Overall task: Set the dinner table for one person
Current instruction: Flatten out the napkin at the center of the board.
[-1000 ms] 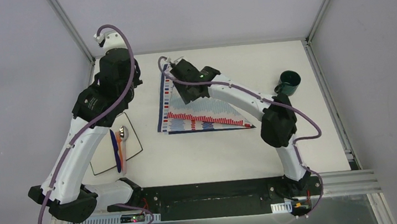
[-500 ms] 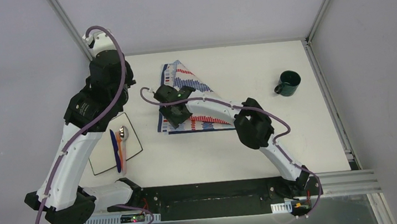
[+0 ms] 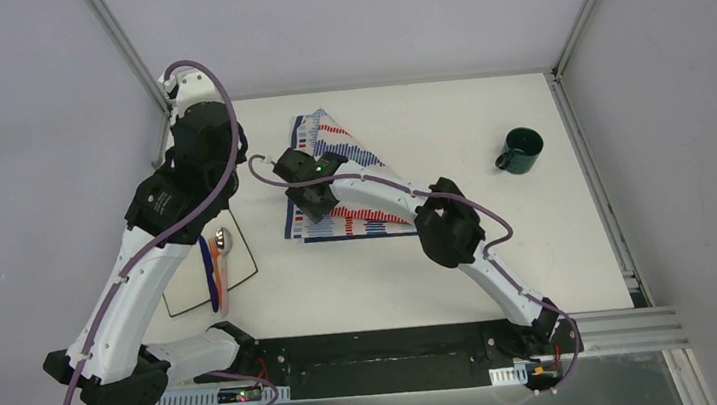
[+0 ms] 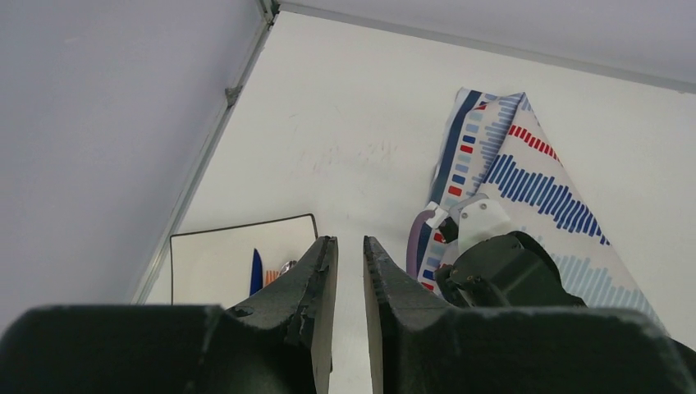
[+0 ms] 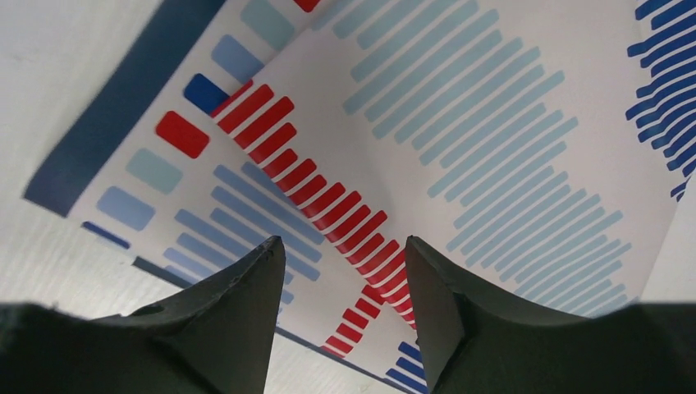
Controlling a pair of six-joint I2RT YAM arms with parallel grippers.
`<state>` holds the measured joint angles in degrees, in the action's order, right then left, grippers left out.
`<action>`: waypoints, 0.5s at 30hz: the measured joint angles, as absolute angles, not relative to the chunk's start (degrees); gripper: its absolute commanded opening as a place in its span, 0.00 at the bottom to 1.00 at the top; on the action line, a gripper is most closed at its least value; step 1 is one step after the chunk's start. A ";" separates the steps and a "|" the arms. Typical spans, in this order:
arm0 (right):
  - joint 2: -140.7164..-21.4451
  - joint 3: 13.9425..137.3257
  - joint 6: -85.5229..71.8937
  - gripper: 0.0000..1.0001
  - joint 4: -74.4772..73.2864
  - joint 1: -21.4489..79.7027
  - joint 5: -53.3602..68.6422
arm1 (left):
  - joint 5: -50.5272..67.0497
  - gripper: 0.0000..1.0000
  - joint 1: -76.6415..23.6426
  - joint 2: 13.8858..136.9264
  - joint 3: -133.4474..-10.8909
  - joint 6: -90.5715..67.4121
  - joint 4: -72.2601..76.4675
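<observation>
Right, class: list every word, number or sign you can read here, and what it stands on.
None can be read.
The cloth has only red and blue bars, no letters.
The left arm bears a faint mark, too small to read.
The mug and plate show no print.

No text, label, brand or number can be read anywhere.
</observation>
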<state>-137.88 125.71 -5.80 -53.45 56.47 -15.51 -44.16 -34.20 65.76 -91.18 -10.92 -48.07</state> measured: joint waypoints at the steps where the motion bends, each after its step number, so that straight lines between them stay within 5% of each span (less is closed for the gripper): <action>1: -138.37 125.78 -5.41 0.59 -53.67 56.47 -16.32 | -44.56 0.19 -34.20 65.47 -90.61 -10.85 -47.81; 15: -141.23 125.60 4.32 0.59 -57.19 60.49 -28.49 | -46.54 0.17 -34.20 64.47 -87.37 -10.52 -45.39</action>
